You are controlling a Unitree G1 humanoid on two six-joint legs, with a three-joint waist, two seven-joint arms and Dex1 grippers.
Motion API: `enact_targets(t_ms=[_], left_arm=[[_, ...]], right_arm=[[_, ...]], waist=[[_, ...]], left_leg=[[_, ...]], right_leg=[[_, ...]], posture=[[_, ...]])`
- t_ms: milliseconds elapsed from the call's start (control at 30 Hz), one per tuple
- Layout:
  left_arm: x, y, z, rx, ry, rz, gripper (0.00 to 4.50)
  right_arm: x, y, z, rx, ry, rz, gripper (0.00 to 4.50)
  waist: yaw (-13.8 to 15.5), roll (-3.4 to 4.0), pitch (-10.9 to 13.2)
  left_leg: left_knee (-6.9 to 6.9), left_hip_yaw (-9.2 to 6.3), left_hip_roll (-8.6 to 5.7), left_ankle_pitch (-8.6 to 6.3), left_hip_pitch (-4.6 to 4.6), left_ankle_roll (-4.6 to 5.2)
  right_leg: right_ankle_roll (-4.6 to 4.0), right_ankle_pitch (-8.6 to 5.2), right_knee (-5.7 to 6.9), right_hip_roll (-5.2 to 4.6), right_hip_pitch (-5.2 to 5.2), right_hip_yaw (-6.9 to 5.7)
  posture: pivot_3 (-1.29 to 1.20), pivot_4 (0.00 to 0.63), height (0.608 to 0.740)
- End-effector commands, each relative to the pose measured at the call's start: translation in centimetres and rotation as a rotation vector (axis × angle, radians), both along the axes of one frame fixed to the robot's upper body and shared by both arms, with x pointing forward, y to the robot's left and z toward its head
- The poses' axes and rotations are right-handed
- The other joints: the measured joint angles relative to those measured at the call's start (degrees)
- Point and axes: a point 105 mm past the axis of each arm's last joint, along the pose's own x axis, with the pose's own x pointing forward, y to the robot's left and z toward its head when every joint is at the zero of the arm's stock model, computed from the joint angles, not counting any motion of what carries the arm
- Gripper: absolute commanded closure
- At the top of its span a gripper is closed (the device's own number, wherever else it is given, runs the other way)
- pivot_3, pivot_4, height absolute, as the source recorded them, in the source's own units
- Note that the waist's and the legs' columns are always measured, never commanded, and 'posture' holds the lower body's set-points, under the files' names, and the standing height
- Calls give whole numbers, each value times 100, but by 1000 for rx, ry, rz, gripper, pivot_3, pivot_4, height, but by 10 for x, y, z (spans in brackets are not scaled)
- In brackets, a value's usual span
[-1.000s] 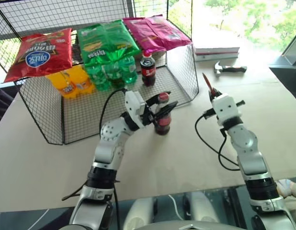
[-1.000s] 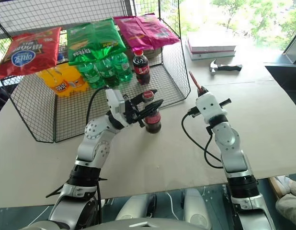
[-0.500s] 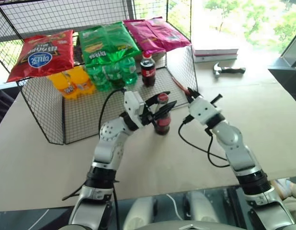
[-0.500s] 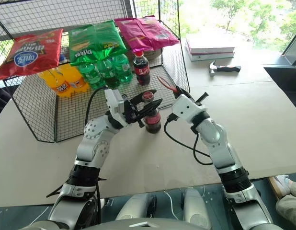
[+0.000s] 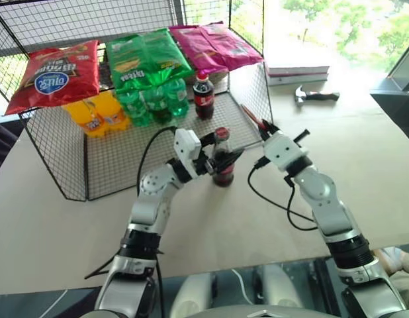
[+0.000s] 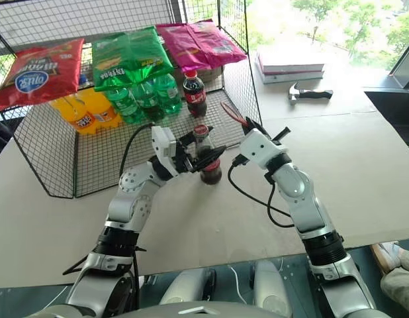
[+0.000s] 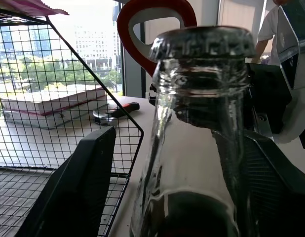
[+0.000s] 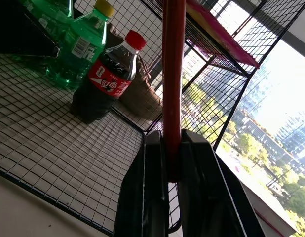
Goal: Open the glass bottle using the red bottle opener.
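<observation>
Right gripper (image 6: 247, 125) is clamped on the handle of the red bottle opener (image 6: 232, 112); right wrist view shows both fingers pressed flat against the red shaft, no gap. Opener sticks out past the fingertips, long axis running up and away from the wrist, ring head at the far end.

Glass bottle (image 6: 205, 156) stands upright on the table (image 6: 363, 152), just outside the wire rack (image 6: 241, 86). From the right gripper it lies toward the robot's left and lower. Bottle's long axis is vertical; opener's axis is tilted, so the two are crossed, not aligned.

Crimped cap (image 7: 202, 42) sits near the opener's ring but apart from it. In the left wrist view the red ring shows behind and above the cap, not hooked on it.

Left gripper (image 5: 216, 158) brackets the bottle about its neck and shoulder. Its fingers (image 7: 76, 182) stand spread, with daylight visible between the finger and the glass; no firm hold readable. It is the nearer of the two to the bottle.

Judgement: next move turns on bringing the ring head leftward and down onto the cap's rim. Bottle likely needs a firm left-side grip first, or prying may tip it.
</observation>
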Motion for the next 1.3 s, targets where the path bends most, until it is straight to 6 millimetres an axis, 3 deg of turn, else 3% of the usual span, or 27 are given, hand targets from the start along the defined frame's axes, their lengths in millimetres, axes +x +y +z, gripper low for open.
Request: enact_targets(t_ms=[33,367,467,500,533,1300], left_arm=[[-3,0,12,-15,-46,-6,1012],[-7,-2,9,-7,-36,-39,1012],[-7,-2,7,-4,-32,-39,1765],[-7,-2,7,-4,-32,-37,2233],[-6,-2,7,-1,-32,-32,2281],[-3,0,1,24,-21,-12,2274]], right_arm=[[-1,-5,14,30,-53,-8,4500],[0,-6,13,30,-53,-4,4500],[-1,-2,14,10,-66,11,4500],[-1,-2,15,5,-71,15,4500],[-2,0,16,-2,-79,21,4500],[-18,46,-5,-299,-238,202,4500]], waist=[[1,0,0],[0,1,0],[0,1,0],[0,1,0],[0,1,0],[-1,0,0]], left_leg=[[-1,0,0,0,-2,0],[-3,-1,0,-1,-6,1],[-4,-1,1,-1,-6,1],[-4,-1,1,-1,-6,1],[-4,-2,1,-1,-6,2],[-4,0,1,1,-3,-1]], right_leg=[[0,0,-2,0,-1,0],[0,0,-7,0,-4,-2],[0,0,-8,0,-4,-2],[0,0,-8,0,-4,-2],[0,0,-8,0,-4,-2],[0,0,-9,0,-2,-2]], posture=[[0,150,740],[0,150,740],[0,150,740],[0,150,740],[0,150,740],[0,150,740]])
